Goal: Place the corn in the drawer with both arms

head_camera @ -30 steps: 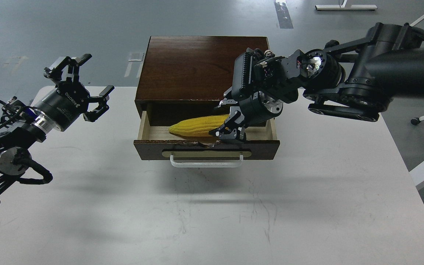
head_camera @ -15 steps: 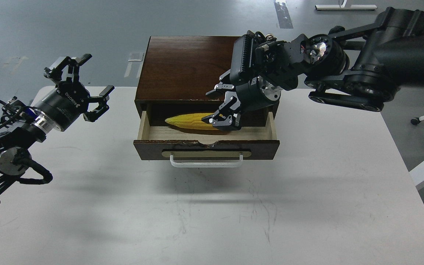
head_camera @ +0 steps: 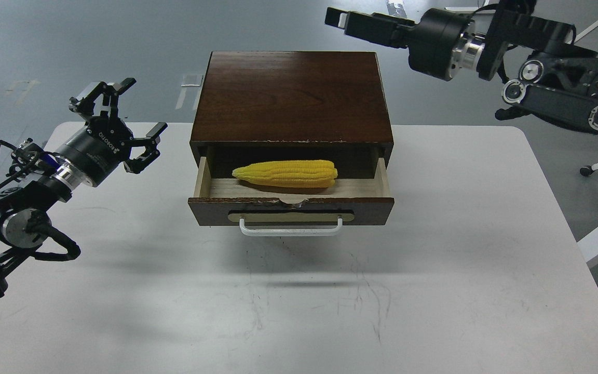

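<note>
Floor [head_camera: 96, 47]: grey and glossy, running behind the table; white furniture legs and a chair castor show at the right edge.
Table [head_camera: 434, 291]: white top with faint dark scuffs and scratches near its middle.
Box [head_camera: 291, 96]: dark brown wood, standing at the far middle of the table.
Drawer [head_camera: 291, 208]: pulled out toward the camera, pale wood inside, white bar handle on a brass-coloured plate.
Right gripper [head_camera: 341, 17]: lifted high beyond the box's far right corner, well apart from the corn, seen edge-on and dark; I cannot tell how its fingers stand.
Left gripper [head_camera: 125, 114]: over the table's left edge, fingers spread wide, grasping nothing.
Corn [head_camera: 286, 174]: bright yellow, rows of kernels, lying lengthwise inside the drawer with its tapered tip to the left; nothing touches it.
</note>
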{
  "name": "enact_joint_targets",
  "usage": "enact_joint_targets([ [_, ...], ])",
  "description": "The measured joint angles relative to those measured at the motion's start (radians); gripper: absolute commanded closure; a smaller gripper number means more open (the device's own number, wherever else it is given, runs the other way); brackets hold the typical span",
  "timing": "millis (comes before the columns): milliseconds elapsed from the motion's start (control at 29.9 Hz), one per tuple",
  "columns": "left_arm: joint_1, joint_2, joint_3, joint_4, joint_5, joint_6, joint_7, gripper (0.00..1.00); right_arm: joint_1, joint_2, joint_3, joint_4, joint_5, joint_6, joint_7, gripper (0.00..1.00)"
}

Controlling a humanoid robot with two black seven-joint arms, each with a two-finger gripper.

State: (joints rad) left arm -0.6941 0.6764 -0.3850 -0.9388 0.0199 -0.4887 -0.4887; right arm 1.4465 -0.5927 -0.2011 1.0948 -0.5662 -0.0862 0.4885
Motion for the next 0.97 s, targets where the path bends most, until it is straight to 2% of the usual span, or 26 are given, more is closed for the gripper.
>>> enact_joint_targets([
  [167, 0.009, -0.011, 0.000, 0.003, -0.002, 0.000, 0.000, 0.02, -0.263, -0.031, 0.229, -0.062, 0.170, -0.008, 0.000, 0.00],
  [401, 0.027, -0.049, -0.011, 0.014, -0.005, 0.000, 0.000, 0.02, -0.569, 0.017, 0.516, -0.157, 0.404, 0.013, 0.000, 0.00],
  [702, 0.046, -0.063, -0.029, 0.021, -0.002, 0.000, 0.000, 0.02, -0.713, 0.137, 0.589, -0.202, 0.526, 0.118, 0.000, 0.00],
  [969, 0.060, -0.062, -0.035, 0.022, -0.003, 0.000, 0.000, 0.02, -0.742, 0.201, 0.591, -0.210, 0.523, 0.129, 0.000, 0.00],
])
